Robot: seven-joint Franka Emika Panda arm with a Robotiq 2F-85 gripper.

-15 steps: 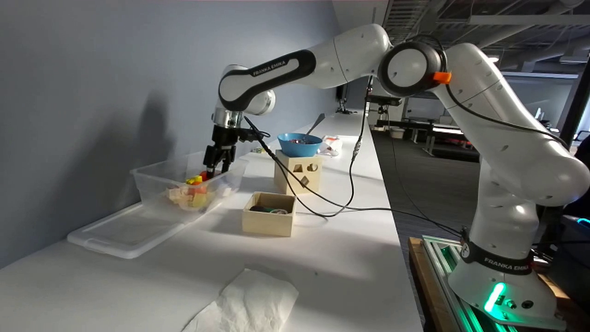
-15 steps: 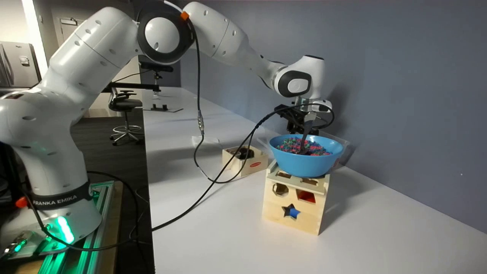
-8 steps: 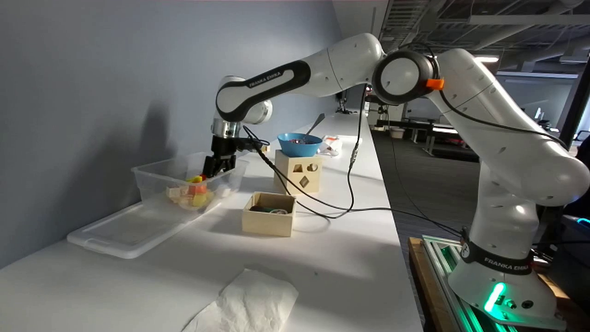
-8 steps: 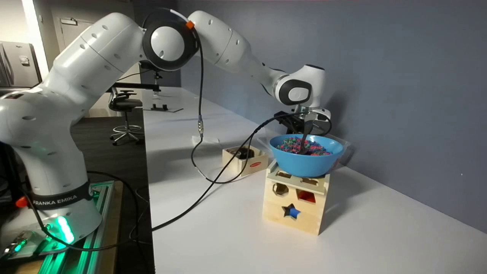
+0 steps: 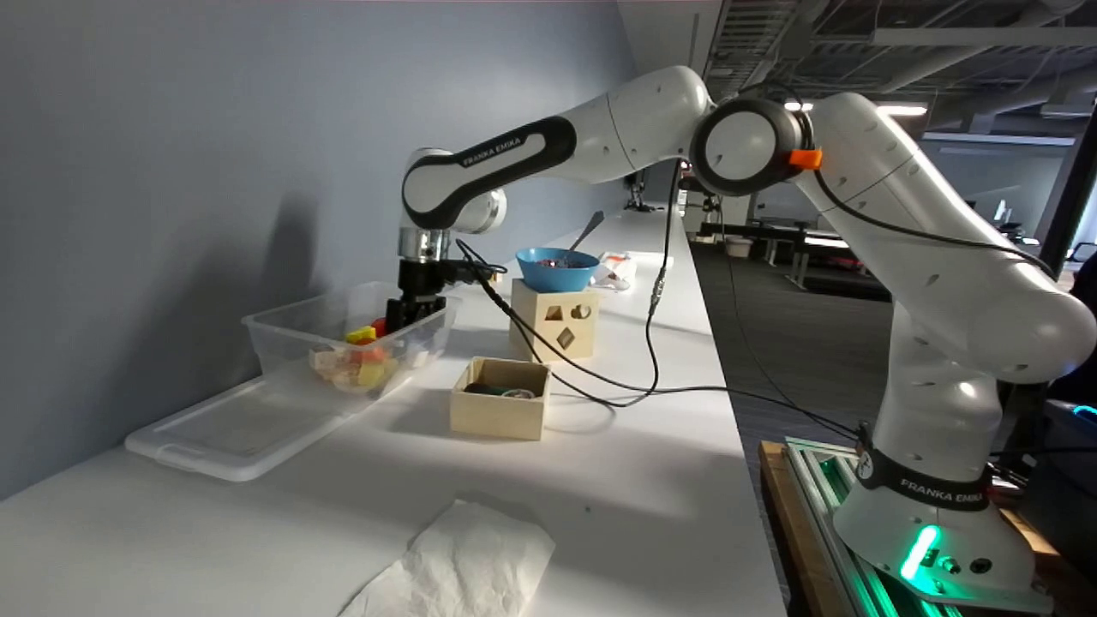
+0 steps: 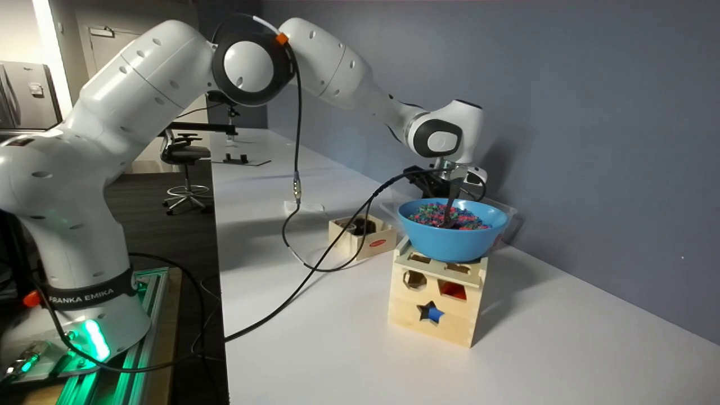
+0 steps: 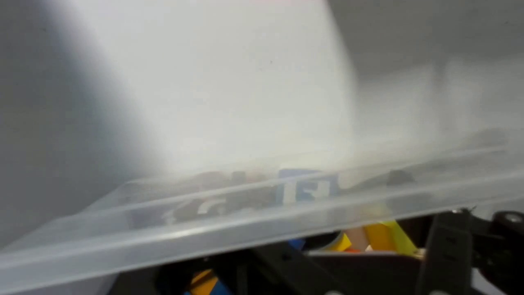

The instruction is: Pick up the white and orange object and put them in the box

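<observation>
The black two-finger gripper (image 5: 408,317) reaches inside the rim of the clear plastic bin (image 5: 287,353), jaws apart; contact with anything is unclear. Just beside it in the bin lies the small rounded orange-red object (image 5: 379,326), next to a yellow piece (image 5: 360,335). The low square tan wooden box (image 5: 497,418) stands on the long white bench (image 5: 634,514), between the bin and the bench's free edge.

A plain grey wall (image 5: 171,103) backs a long white table (image 5: 651,531) in both exterior views. In an exterior view the dark floor (image 5: 806,343) lies right, with a desk (image 5: 830,243) beyond and a lit lamp (image 5: 902,110) at the ceiling (image 5: 788,51). In an exterior view a chair (image 6: 187,154), fridge (image 6: 22,95) and door (image 6: 104,50) stand left, far back.
</observation>
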